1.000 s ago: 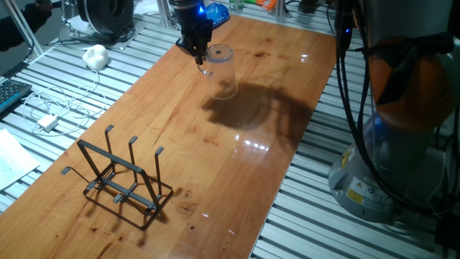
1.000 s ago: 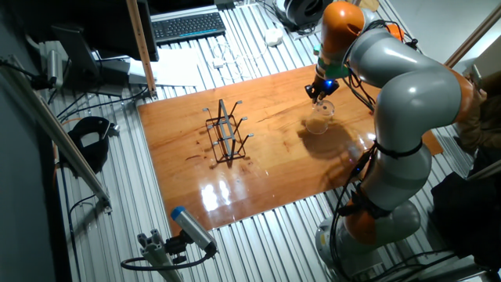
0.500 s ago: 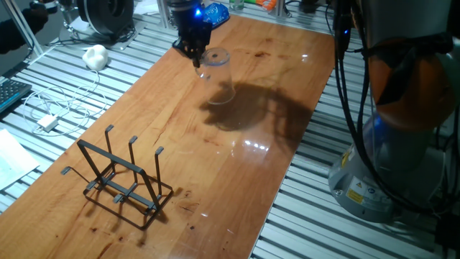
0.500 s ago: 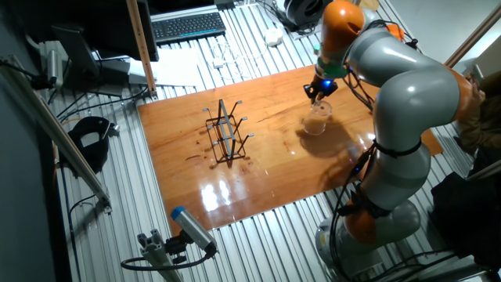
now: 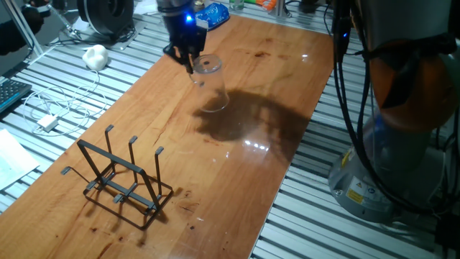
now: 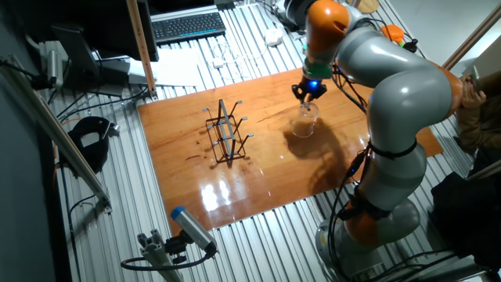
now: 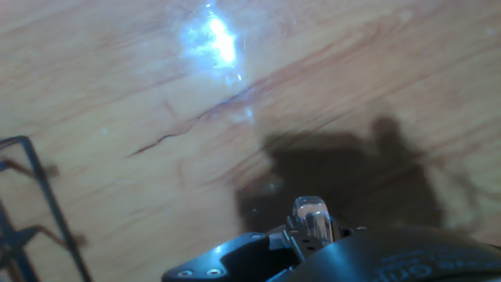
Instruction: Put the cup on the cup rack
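The black end effector (image 5: 188,57) is pinched on the base end of the clear, colourless, slightly tapered tumbler (image 5: 209,84), which hangs upside down and mouth-down, seemingly just above the varnished wooden bench (image 5: 237,180) — the fixed views leave it hard to say how far clear its rim is. In the other fixed view the end effector (image 6: 307,92) and tumbler (image 6: 305,120) sit well apart from the small black wire rack (image 6: 224,133) with its 6 slanting prongs; in the hand view only a corner of that rack (image 7: 31,211) shows at the left edge.

The step in hand looks like the carry toward the rack (image 5: 122,178). To do it well, I would keep the grip firm on the base end, travel low and smoothly so the tumbler does not swing, and keep it mouth-down — a prong must enter the opening squarely, since the light wire frame would probably slide or tip if nudged sideways.
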You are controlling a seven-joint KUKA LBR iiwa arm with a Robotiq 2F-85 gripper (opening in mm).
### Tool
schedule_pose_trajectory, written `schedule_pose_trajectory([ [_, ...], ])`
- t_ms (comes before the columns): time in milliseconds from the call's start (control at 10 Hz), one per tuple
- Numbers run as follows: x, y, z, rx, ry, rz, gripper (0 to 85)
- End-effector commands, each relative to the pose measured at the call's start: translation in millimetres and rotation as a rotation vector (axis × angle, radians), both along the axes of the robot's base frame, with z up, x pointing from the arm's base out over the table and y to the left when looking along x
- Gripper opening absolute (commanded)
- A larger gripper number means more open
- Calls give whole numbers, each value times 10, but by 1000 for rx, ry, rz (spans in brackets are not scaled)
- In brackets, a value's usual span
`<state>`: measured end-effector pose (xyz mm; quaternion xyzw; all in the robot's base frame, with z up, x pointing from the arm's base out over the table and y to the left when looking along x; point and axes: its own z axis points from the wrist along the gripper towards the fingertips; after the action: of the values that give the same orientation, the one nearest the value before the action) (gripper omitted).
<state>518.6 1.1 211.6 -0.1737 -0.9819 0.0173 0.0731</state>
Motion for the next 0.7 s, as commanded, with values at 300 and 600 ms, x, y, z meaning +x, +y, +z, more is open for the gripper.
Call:
schedule_pose_trajectory([
  [300, -40, 890, 158, 5, 35, -74, 0],
  [600, -55, 1080, 233, 26, 42, -145, 0],
])
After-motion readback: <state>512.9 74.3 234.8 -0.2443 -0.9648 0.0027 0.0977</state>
